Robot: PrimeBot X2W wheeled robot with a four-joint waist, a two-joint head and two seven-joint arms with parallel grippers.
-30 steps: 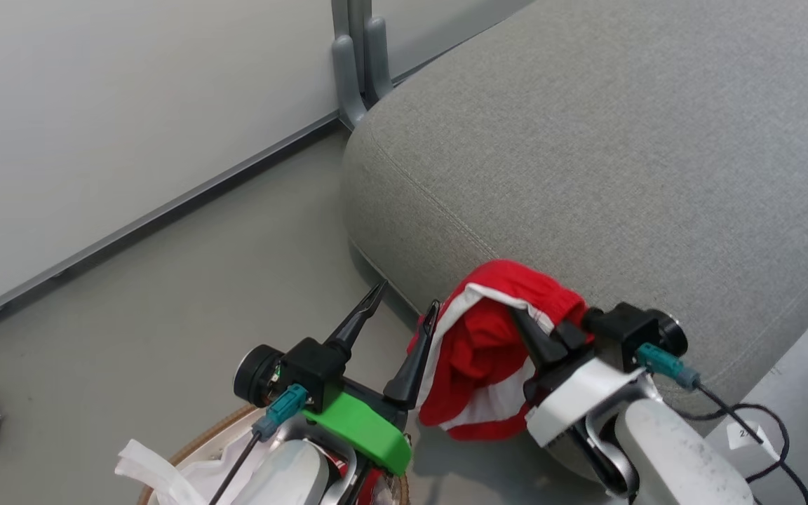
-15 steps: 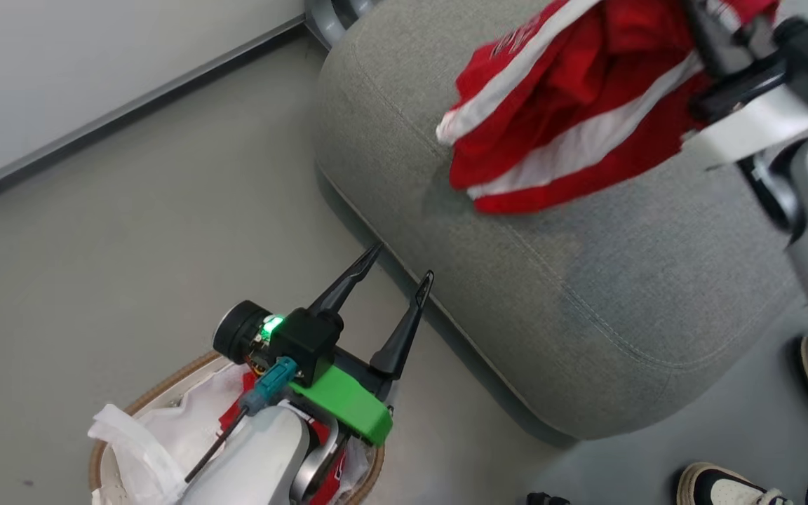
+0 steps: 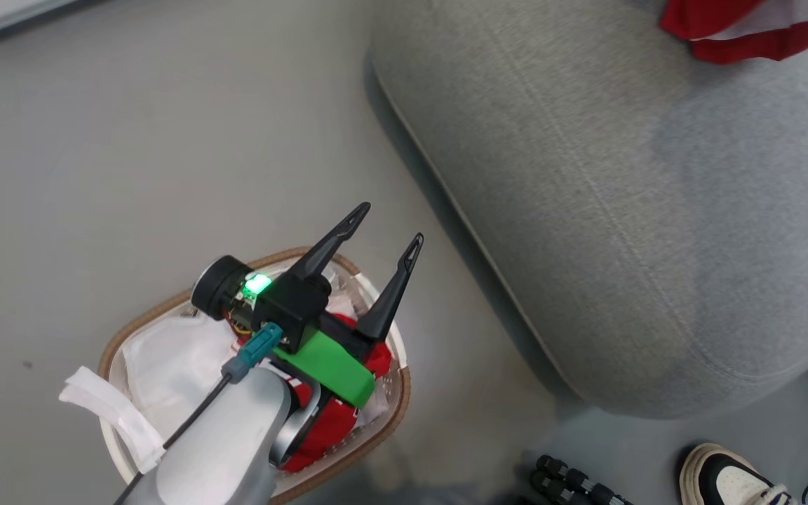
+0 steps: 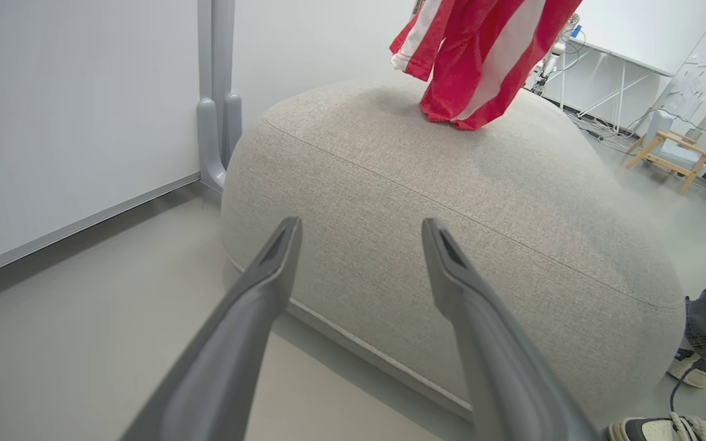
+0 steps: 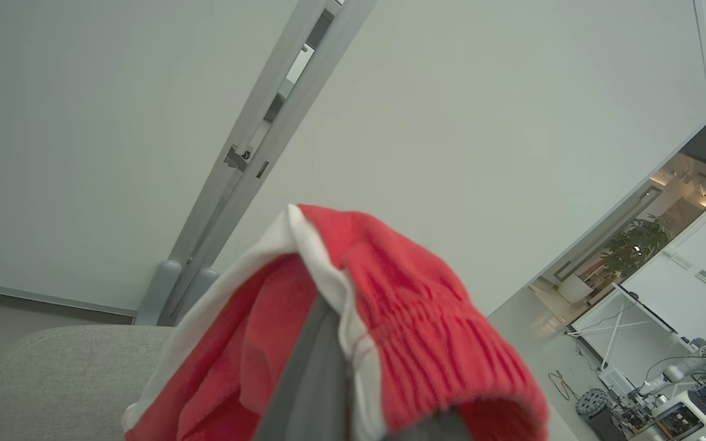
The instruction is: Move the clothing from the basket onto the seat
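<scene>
Two red, white-striped garments, well apart. First, the hanging garment [image 4: 482,55]. Dangles above the grey seat [image 3: 621,210], lower hem at or just over the cushion top; cannot tell which. Sits pinched by its waistband in the right gripper [image 5: 353,367], clamped tight on the cloth. Next, the second garment [image 3: 320,428]. Lies in the basket [image 3: 404,389] on the floor [image 3: 130,140] just beside the seat, next to a white liner sheet [image 3: 165,365], partly hidden under the left gripper [image 3: 388,224]. Last, that left gripper. Hovers over the basket with fingers spread wide, holding nothing, tips pointing toward the seat.
</scene>
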